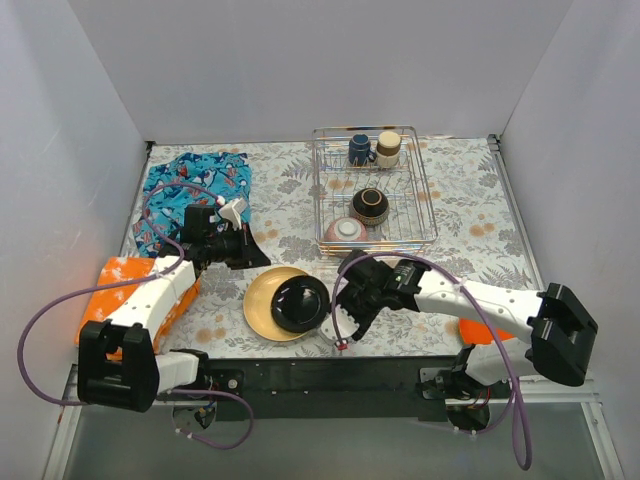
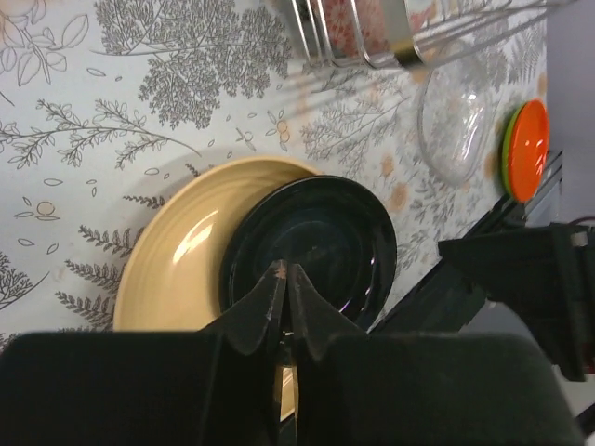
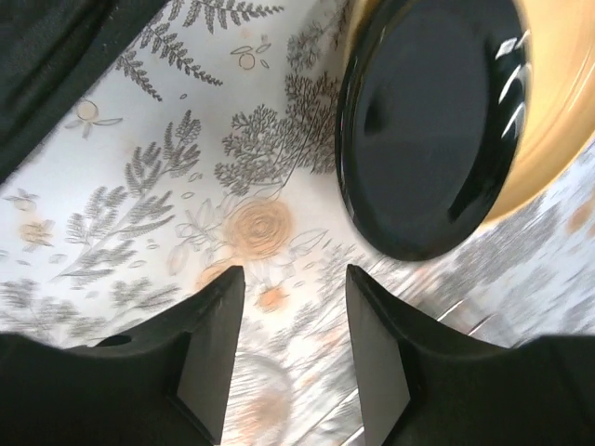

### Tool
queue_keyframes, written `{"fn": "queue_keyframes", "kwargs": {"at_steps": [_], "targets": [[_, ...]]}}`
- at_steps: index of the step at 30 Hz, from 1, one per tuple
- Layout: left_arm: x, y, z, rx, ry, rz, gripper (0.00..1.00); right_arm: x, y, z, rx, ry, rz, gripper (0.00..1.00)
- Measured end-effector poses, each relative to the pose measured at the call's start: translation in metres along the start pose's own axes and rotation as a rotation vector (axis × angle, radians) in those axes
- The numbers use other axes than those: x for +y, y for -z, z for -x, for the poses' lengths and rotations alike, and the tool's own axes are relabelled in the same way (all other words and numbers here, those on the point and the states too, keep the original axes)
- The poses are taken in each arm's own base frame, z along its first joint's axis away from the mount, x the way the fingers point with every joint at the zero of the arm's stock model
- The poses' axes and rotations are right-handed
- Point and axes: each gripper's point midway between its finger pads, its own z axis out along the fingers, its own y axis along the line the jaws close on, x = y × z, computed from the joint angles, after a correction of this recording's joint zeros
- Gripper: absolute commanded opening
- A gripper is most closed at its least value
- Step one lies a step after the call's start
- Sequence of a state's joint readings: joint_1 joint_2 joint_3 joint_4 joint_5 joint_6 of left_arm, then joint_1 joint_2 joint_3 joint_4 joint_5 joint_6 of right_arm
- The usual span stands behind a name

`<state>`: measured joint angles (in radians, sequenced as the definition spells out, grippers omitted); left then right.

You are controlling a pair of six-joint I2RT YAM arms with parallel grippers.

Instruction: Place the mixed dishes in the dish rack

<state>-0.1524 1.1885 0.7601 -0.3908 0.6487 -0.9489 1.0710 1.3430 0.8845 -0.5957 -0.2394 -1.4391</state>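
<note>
A black plate (image 1: 300, 303) lies on a tan-yellow plate (image 1: 258, 305) near the table's front edge. My left gripper (image 1: 252, 250) hovers over the tan plate's far left rim, and the left wrist view shows it (image 2: 284, 271) shut with nothing between its fingers. My right gripper (image 1: 340, 325) sits just right of the black plate (image 3: 428, 121); it (image 3: 293, 279) stands open over bare tablecloth. The dish rack (image 1: 425, 195) at the back holds a dark blue mug (image 1: 360, 150), a beige cup (image 1: 388, 148), a dark brown bowl (image 1: 370, 205) and a pink patterned bowl (image 1: 345, 232). An orange plate (image 1: 478, 330) lies partly under the right arm.
A blue patterned cloth (image 1: 195, 185) lies at the back left, and an orange cloth (image 1: 125, 285) sits under the left arm. A clear round glass thing (image 2: 456, 125) shows between the rack (image 2: 372, 42) and the orange plate (image 2: 530, 149). White walls enclose three sides.
</note>
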Motion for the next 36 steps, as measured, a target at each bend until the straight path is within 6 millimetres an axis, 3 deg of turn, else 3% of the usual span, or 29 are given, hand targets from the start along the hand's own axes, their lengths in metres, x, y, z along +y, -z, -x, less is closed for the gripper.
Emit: {"fn": "queue_keyframes", "kwargs": {"at_steps": [3, 10, 15, 18, 24, 29, 33, 36], "targets": [[0.008, -0.008, -0.014, 0.063, 0.045, 0.002, 0.00, -0.004, 0.014, 0.002, 0.020, -0.164, -0.027, 0.54], [0.031, -0.026, -0.041, 0.200, 0.120, 0.034, 0.00, -0.058, 0.045, 0.018, -0.099, -0.828, -0.204, 0.47], [0.044, -0.031, -0.044, 0.283, 0.130, 0.083, 0.00, -0.067, 0.036, -0.017, -0.182, -1.368, -0.253, 0.46], [0.052, -0.032, -0.046, 0.324, 0.110, 0.111, 0.00, -0.068, 0.025, -0.026, -0.215, -1.566, -0.238, 0.46], [0.062, -0.022, -0.062, 0.394, 0.084, 0.166, 0.00, -0.063, 0.015, -0.021, -0.272, -1.745, -0.200, 0.46], [0.065, -0.015, -0.063, 0.430, 0.037, 0.187, 0.00, -0.049, 0.007, -0.014, -0.312, -1.851, -0.177, 0.48], [0.070, -0.019, -0.069, 0.476, 0.000, 0.192, 0.00, -0.039, -0.005, -0.015, -0.328, -1.937, -0.168, 0.50], [0.073, -0.025, -0.084, 0.544, -0.016, 0.195, 0.00, -0.046, -0.012, -0.022, -0.345, -1.970, -0.205, 0.50]]}}
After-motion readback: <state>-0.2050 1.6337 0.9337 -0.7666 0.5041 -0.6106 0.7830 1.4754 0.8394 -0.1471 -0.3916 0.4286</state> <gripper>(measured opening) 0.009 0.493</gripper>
